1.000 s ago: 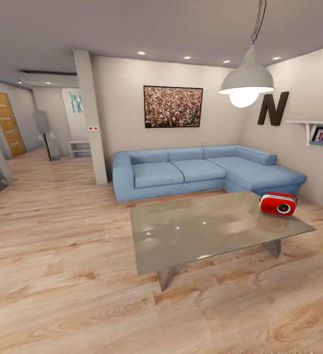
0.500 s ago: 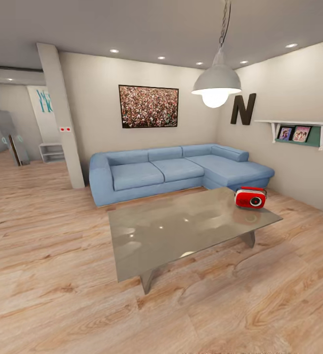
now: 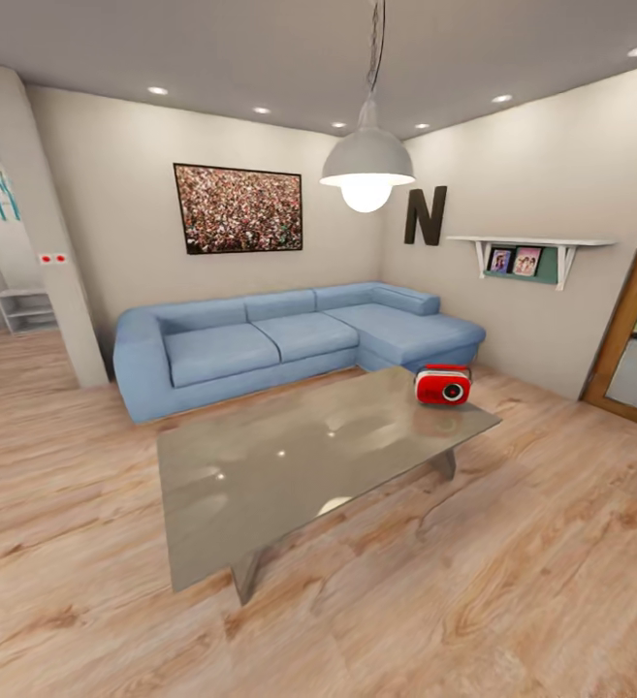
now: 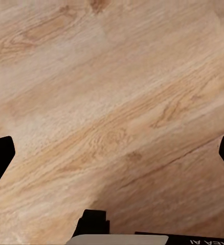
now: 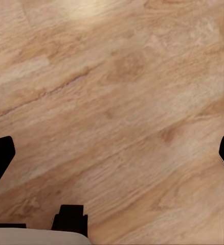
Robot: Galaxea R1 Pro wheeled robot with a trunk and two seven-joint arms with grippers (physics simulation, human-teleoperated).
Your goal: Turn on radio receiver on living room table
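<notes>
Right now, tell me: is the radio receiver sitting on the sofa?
No. In the head view the radio receiver stands on the grey table, at its far right corner, with the blue sofa behind it.

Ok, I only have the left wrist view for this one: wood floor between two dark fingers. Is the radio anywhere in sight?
Observer: Not in that view. In the head view, the small red radio with a white edge band stands on the low grey glossy table, near its far right corner.
Operator: What's behind the table?
Observer: A big blue sectional sofa, set against the wall.
Operator: And the right arm?
Observer: Its wrist view shows the right gripper with its fingers wide apart over light wood floor, holding nothing.
</notes>
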